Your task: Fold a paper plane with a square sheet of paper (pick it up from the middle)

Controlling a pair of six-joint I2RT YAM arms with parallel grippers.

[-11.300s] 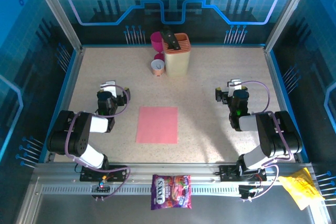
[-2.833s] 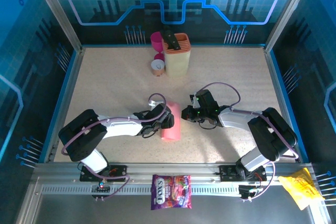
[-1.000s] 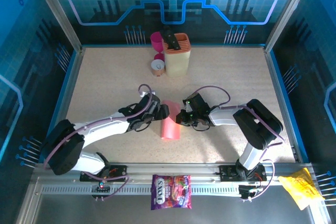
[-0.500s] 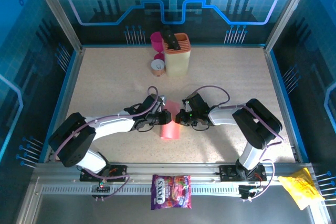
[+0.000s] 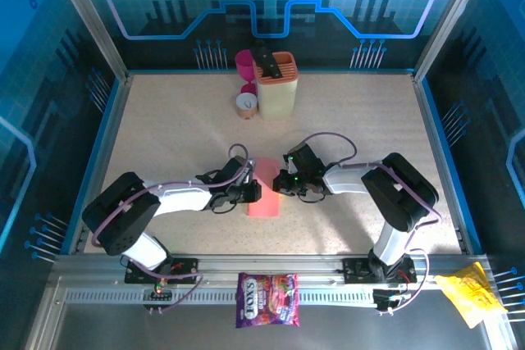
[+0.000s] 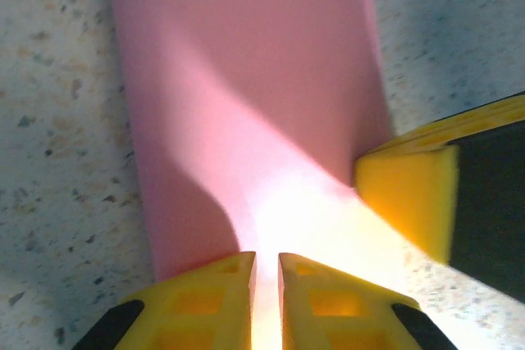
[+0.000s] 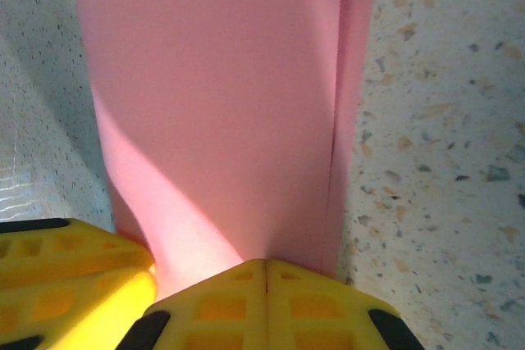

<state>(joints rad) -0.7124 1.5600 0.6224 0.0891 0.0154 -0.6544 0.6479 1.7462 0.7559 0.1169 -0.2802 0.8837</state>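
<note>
The square sheet of paper [image 5: 264, 199], salmon pink, lies folded into a narrow strip at the table's middle. My left gripper [image 5: 253, 193] is at the strip's left side. In the left wrist view its jaws [image 6: 267, 256] stand a sliver apart, with the paper [image 6: 246, 79] running up between them. My right gripper [image 5: 280, 184] meets the strip from the right. In the right wrist view its jaws [image 7: 267, 264] are shut tight, tips down on the paper [image 7: 213, 79] beside the fold line. The two grippers' fingers nearly touch.
A beige and orange holder [image 5: 276, 84] stands at the back centre, with a magenta cup [image 5: 244, 61] and a small cup [image 5: 245, 102] beside it. A purple candy bag [image 5: 267, 299] and a yellow packet [image 5: 469, 293] lie on the front rail.
The left gripper's jaws have closed from wide to a narrow slit on the strip's left side. The strip has shifted slightly and lies straighter. The right gripper has closed at the strip.
</note>
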